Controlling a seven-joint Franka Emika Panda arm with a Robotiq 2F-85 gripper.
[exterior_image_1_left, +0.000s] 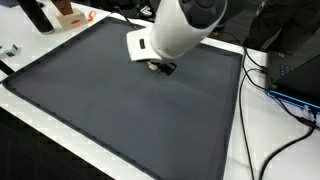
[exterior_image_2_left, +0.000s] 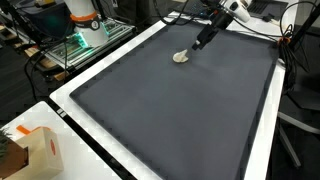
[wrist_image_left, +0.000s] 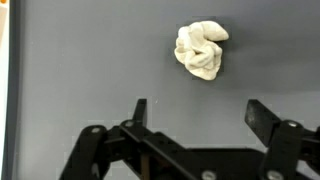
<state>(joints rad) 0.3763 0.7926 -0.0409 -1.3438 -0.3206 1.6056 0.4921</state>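
Pincer (wrist_image_left: 197, 108) spread wide, gripping nothing, hovering low over dark grey mat (wrist_image_left: 80, 60), just short of crumpled white cloth wad (wrist_image_left: 200, 50). Wad small, lumpy, folded in on itself, lying loose on mat, touching neither finger. Bare mat on every side of wad; nearest mat edge near, opposite edges well apart.

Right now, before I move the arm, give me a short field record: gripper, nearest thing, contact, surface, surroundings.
gripper: gripper open, holding nothing
nearest thing: crumpled pale wad, probably cloth or paper, lying just beyond the fingertips in the wrist view
contact: none, a gap shows between wad and fingers
surface: dark mat on a white table; the wad sits near the mat's far edge in an exterior view
surroundings: cardboard box off the mat at the table's corner
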